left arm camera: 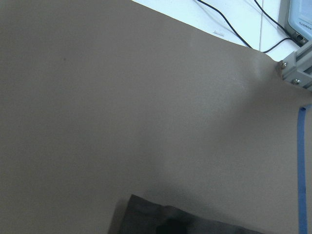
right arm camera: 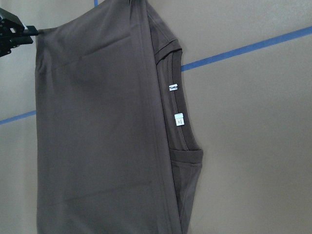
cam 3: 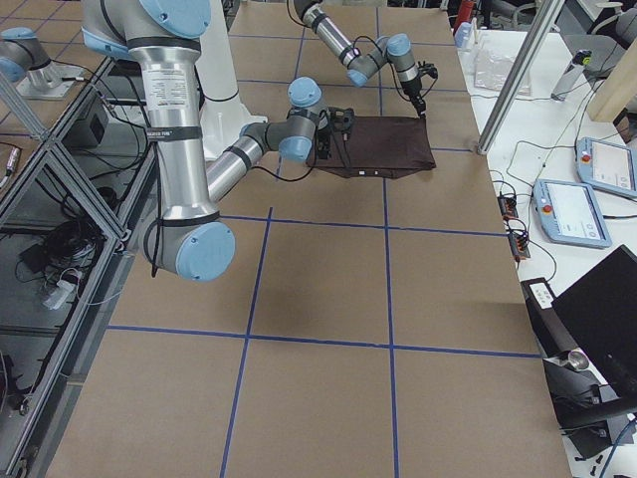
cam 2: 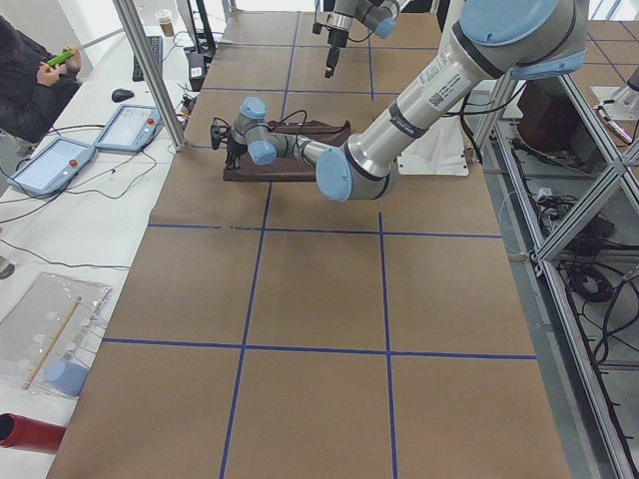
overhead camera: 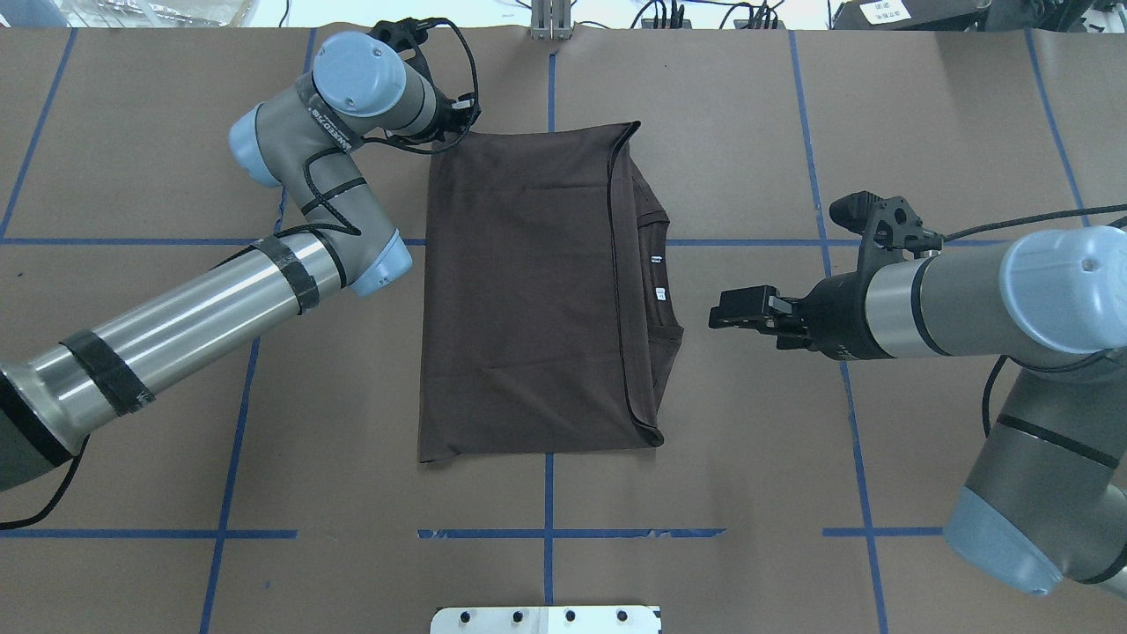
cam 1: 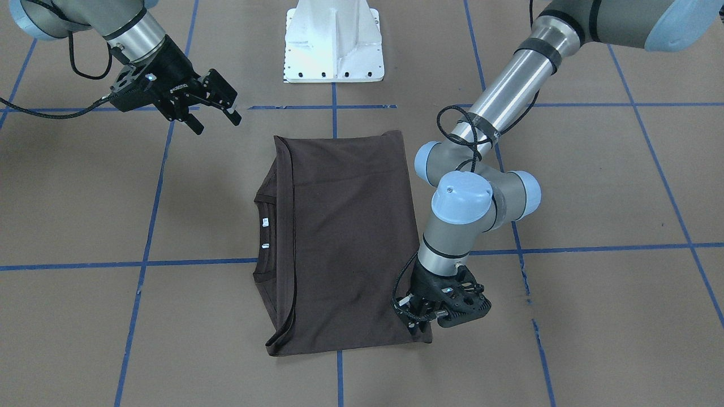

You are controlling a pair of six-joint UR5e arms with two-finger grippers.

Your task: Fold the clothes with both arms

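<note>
The dark brown T-shirt (cam 1: pixel 345 237) lies folded flat in the middle of the table (overhead camera: pixel 528 291), with its collar and white neck tags (right arm camera: pixel 179 119) showing along one edge. My left gripper (cam 1: pixel 417 321) is low at the shirt's far corner on my left side. Its fingers are close together on the cloth there, and it also shows in the overhead view (overhead camera: pixel 458 113) and the right wrist view (right arm camera: pixel 14 31). My right gripper (cam 1: pixel 218 121) is open and empty, raised above bare table beside the collar edge (overhead camera: pixel 718 315).
The white base pedestal (cam 1: pixel 334 45) stands at the table's near edge. Blue tape lines (overhead camera: pixel 550 493) grid the brown paper. An operator (cam 2: pixel 25 75) and control tablets (cam 2: pixel 50 160) are past the far edge, behind a metal frame post (cam 2: pixel 150 70).
</note>
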